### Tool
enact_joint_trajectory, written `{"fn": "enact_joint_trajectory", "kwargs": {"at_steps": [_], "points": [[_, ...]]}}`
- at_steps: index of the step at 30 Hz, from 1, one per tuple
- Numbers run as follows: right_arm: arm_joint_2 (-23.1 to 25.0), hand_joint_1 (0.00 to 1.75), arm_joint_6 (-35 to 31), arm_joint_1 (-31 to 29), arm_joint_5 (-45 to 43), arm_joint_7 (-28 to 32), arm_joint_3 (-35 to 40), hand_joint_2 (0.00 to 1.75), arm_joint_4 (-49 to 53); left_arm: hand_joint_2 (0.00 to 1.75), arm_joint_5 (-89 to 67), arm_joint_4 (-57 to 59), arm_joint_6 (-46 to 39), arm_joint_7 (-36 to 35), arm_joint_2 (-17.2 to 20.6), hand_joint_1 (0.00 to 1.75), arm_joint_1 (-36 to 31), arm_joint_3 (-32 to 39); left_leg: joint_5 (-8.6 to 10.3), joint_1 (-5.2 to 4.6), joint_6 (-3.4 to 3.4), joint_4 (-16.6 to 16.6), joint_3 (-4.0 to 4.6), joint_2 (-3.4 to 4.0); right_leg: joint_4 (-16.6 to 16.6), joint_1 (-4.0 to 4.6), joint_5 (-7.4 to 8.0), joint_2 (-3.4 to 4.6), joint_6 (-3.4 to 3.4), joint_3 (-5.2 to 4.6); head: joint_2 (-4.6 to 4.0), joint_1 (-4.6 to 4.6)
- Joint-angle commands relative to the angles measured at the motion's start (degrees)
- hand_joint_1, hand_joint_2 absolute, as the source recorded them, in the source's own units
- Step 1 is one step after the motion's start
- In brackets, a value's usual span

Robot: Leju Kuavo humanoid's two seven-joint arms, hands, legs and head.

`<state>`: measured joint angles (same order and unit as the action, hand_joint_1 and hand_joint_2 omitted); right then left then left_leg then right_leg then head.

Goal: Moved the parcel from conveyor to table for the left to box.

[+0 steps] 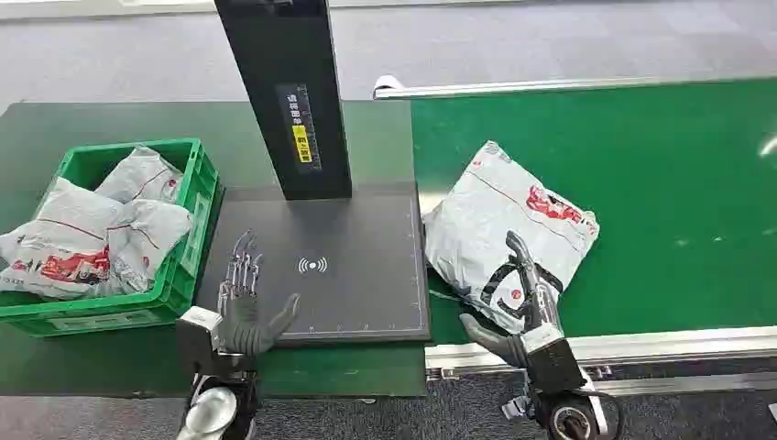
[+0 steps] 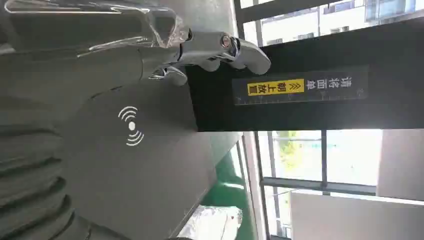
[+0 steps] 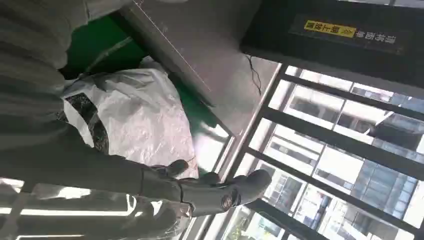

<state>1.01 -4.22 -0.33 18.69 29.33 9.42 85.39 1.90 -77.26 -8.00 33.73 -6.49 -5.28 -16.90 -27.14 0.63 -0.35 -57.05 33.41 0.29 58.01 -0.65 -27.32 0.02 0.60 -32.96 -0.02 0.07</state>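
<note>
From the head view, you had the parcel (image 1: 508, 234) lying on the green conveyor (image 1: 660, 183), just beside the dark scanner pad (image 1: 321, 266) and not yet on it. Your right hand (image 1: 522, 307) sat at the parcel's near edge, fingers reaching over the bag and thumb spread to the side; whether it truly gripped the bag could not be told. Your left hand (image 1: 243, 307) hovered over the pad's near corner with fingers apart, holding nothing. On the far side of the pad from the conveyor, a green crate (image 1: 188, 238) on the worktop (image 1: 55, 119) held more grey bags (image 1: 87, 238). A black post (image 1: 289, 92) with a yellow label rose from the pad's back edge.

In the left wrist view, your left hand's fingers (image 2: 215, 50) stretched out straight above the pad (image 2: 135, 165), nothing between them.

In the right wrist view, your right hand's fingers (image 3: 220, 192) lay extended along the crumpled parcel (image 3: 140, 115), the pad's edge (image 3: 165, 45) just beyond it.
</note>
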Motion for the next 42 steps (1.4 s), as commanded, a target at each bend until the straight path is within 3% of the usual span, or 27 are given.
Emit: {"fn": "enact_joint_trajectory", "kwargs": {"at_steps": [1, 17, 22, 42], "points": [[-0.4, 0.0, -0.2, -1.0, -0.2, 0.0, 0.9, 1.75, -2.7, 1.75, 0.2, 3.1, -0.1, 0.0, 1.0, 0.0, -0.7, -0.3, 0.01, 0.0, 0.02, 0.1, -0.16, 0.0, -0.1, 0.01, 0.02, 0.01, -0.03, 0.15, 0.02, 0.0], [-0.7, 0.0, -0.3, -1.1, -0.4, 0.0, 1.4, 1.75, -3.1, 1.75, 0.2, 3.5, 0.0, 0.0, 1.3, 0.0, -0.9, -0.8, 0.02, 0.0, 0.02, 0.1, -0.16, 0.01, -0.1, 0.01, 0.03, 0.02, -0.03, 0.17, 0.0, 0.0], [-0.8, 0.0, -2.0, -4.8, 2.6, -2.1, 1.5, 1.75, -8.5, 1.75, 0.3, 3.5, -0.7, 0.1, 1.5, 0.0, -1.6, -0.5, 0.02, -0.01, 0.01, 0.1, -0.13, 0.06, -0.1, 0.0, 0.04, 0.07, -0.03, 0.11, 0.0, 0.0], [-0.8, 0.0, -2.0, -4.8, 2.6, -2.1, 1.5, 1.75, -8.5, 1.75, 0.3, 3.5, -0.7, 0.1, 1.5, 0.0, -1.6, -0.5, 0.02, 0.0, 0.01, 0.1, -0.07, 0.01, -0.1, 0.01, 0.03, 0.02, -0.02, 0.07, 0.02, 0.0]]}}
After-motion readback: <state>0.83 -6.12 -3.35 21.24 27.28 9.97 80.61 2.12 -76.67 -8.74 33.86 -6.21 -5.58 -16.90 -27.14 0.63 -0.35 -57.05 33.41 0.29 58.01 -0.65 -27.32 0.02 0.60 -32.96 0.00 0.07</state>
